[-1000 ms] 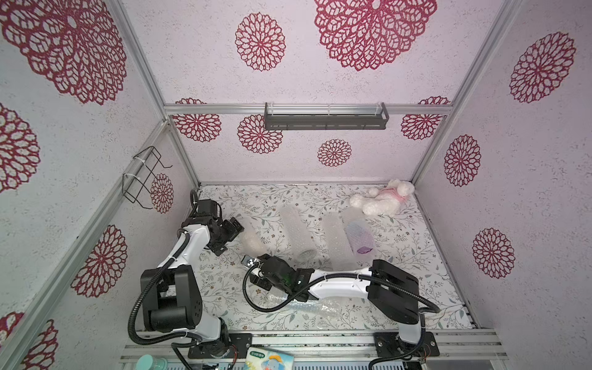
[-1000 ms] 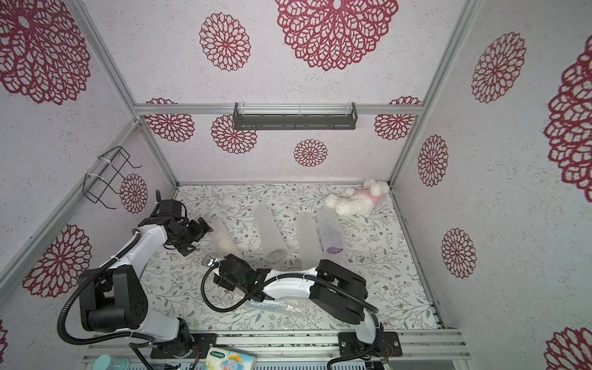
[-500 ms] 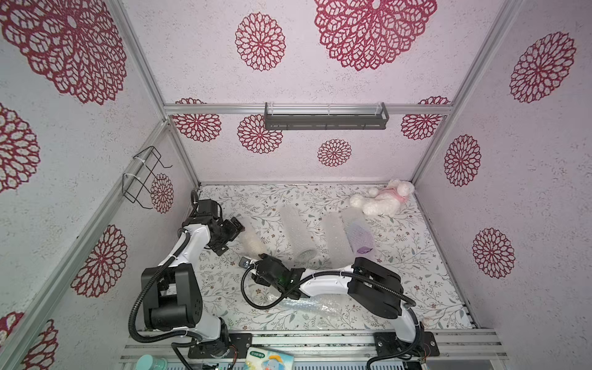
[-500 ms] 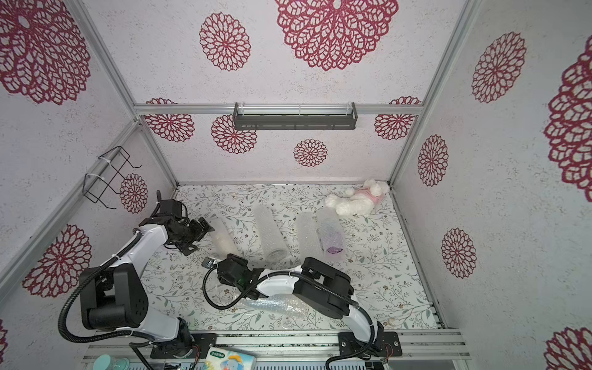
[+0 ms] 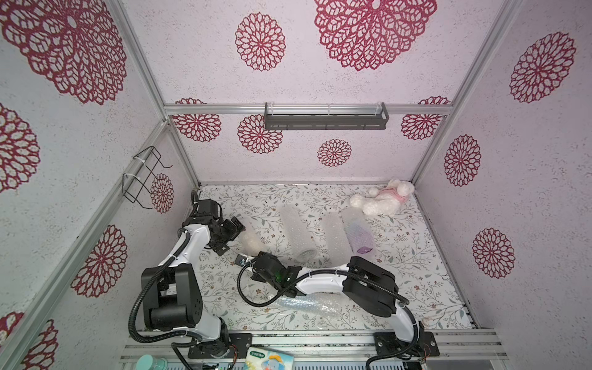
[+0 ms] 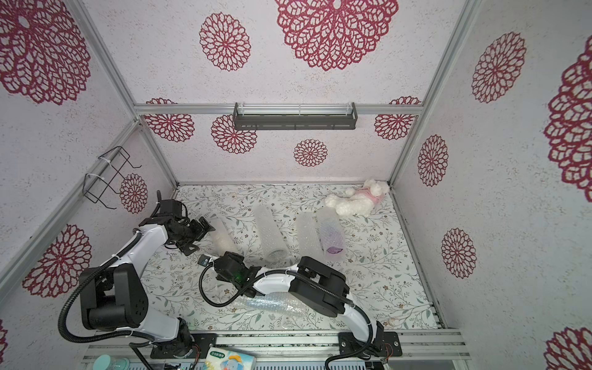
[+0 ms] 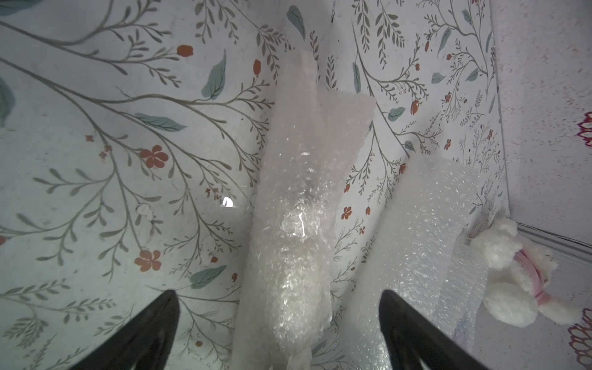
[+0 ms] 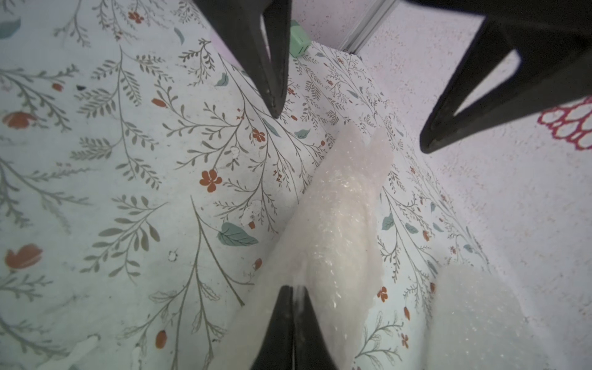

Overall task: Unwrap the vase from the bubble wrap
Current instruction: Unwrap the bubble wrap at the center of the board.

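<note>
The bubble wrap [image 5: 251, 243] being worked on is the bundle nearest the left edge of the bench [image 5: 221, 288], about midway between front and back. It lies lengthwise, with one end toward the back edge and the other toward the front. I can't make out the vase itself. The plastic is too cloudy, and only a pale shape shows inside.

The right end effector [image 8: 291, 296] is at the front end of that bundle with its two fingers pressed together. In its wrist view they look to have a thin lip of the plastic nipped between them. That makes sense to me: a loose flap is the one place to start peeling. A flat pinch low by the bench is how you catch film that thin.

The left end effector [image 7: 278, 293] is spread wide and hovers at the bundle's back end. It has one finger to each side, and as far as I can tell neither touches. My guess is that it is posed to clamp the body, so the bundle doesn't drag or roll when the flap is pulled.

Three more wrapped rolls [image 5: 298, 234] lie side by side toward the middle of the bench, well apart from the pinch. Another wrapped roll [image 5: 304, 304] sits by the front edge under the right arm. A plush toy [image 5: 382, 201] lies in the back right corner, clear of the work.
</note>
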